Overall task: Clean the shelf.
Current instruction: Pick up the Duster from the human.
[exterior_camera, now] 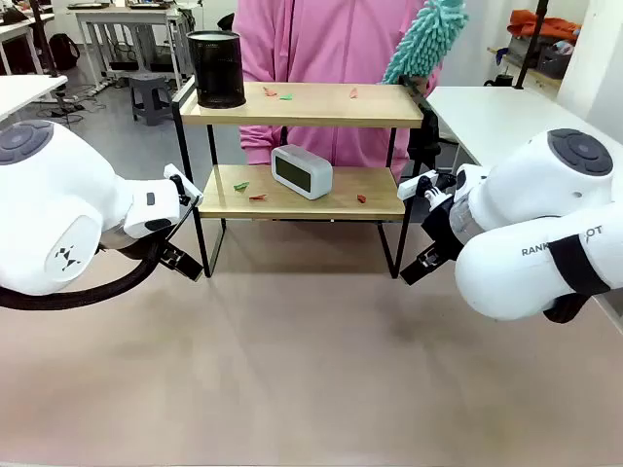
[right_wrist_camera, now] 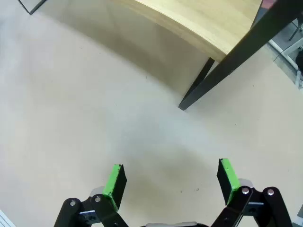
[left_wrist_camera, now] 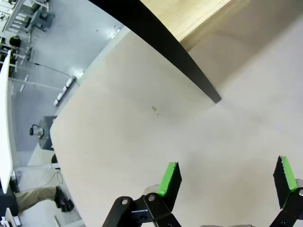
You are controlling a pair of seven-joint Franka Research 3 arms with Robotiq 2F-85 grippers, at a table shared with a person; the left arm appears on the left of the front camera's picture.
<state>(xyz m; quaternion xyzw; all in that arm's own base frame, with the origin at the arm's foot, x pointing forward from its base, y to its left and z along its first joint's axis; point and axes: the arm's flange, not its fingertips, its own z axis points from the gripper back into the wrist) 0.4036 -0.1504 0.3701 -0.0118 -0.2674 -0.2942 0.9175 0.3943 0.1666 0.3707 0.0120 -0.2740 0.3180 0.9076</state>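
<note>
The shelf (exterior_camera: 321,109) stands mid-table, two wooden boards in a black frame. Small red and green paper scraps (exterior_camera: 270,92) lie on its top board, and more scraps (exterior_camera: 258,197) on the lower one. My left gripper (exterior_camera: 181,261) hangs open beside the front left leg, holding nothing. In the left wrist view the left gripper (left_wrist_camera: 230,182) points at bare tabletop below that leg (left_wrist_camera: 156,38). The right gripper (exterior_camera: 425,263) is open by the front right leg. In the right wrist view the right gripper (right_wrist_camera: 171,182) is empty, short of the leg (right_wrist_camera: 213,85).
A black cylindrical holder (exterior_camera: 216,68) stands on the top board's left end. A white clock (exterior_camera: 301,170) sits on the lower board. A person in pink stands behind the shelf with a teal duster (exterior_camera: 425,39) raised. The beige tabletop (exterior_camera: 311,370) stretches wide in front.
</note>
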